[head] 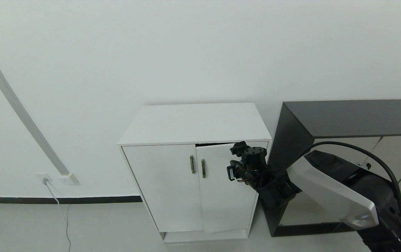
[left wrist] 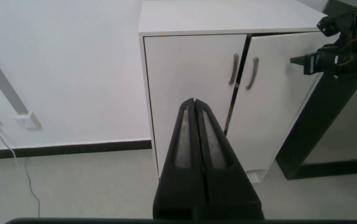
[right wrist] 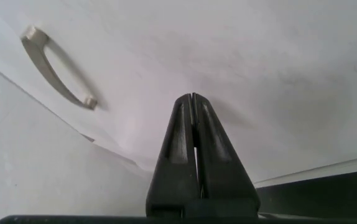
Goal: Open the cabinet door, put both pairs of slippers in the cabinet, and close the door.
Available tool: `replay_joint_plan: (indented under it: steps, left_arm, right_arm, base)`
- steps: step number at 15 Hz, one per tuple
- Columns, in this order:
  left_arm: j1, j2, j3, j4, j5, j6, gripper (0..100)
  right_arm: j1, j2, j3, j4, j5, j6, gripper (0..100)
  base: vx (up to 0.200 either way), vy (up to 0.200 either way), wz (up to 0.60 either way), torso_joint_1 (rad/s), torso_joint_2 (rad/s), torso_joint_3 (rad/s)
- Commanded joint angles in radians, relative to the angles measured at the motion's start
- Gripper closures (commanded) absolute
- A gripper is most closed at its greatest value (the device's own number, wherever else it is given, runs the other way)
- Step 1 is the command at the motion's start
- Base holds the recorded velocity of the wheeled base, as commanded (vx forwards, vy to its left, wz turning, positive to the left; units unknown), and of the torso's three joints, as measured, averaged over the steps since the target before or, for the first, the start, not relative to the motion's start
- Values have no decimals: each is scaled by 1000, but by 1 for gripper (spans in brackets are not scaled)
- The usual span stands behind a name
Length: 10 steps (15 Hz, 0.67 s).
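head view: 1 cabinet door (head: 224, 189) is seen cracked ajar; left wrist: the left claw (left wrist: 194, 102) is clenched empty, well back; right wrist: the right claw (right wrist: 193, 99) is clenched empty near the ungripped handle (right wrist: 57, 68), so the panel could be shoved shut instead of pulled.

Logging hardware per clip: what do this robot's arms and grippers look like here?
Both the left gripper and right gripper are black, with two long tapered fingers lined by grey pads. The right arm is black and jointed, with a pale grey shell and a thick black cable looping over it.
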Motion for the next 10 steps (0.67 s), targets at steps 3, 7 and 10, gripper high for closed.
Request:
replay_joint_plan:
  steps: [3, 7, 10]
  left_arm:
    - [1, 1, 0, 0, 0, 0, 100]
    - [1, 1, 0, 0, 0, 0, 100]
    - [1, 1, 0, 0, 0, 0, 100]
  right_arm:
    - [-12, 15, -24, 8, 1, 0, 100]
    - [-17, 17, -75, 55, 2, 0, 100]
    - [-18, 18, -104, 83, 2, 0, 100]
  base:
    - [0, 0, 0, 0, 0, 0]
    - [0, 0, 0, 0, 0, 0]
    - [0, 0, 0, 0, 0, 0]
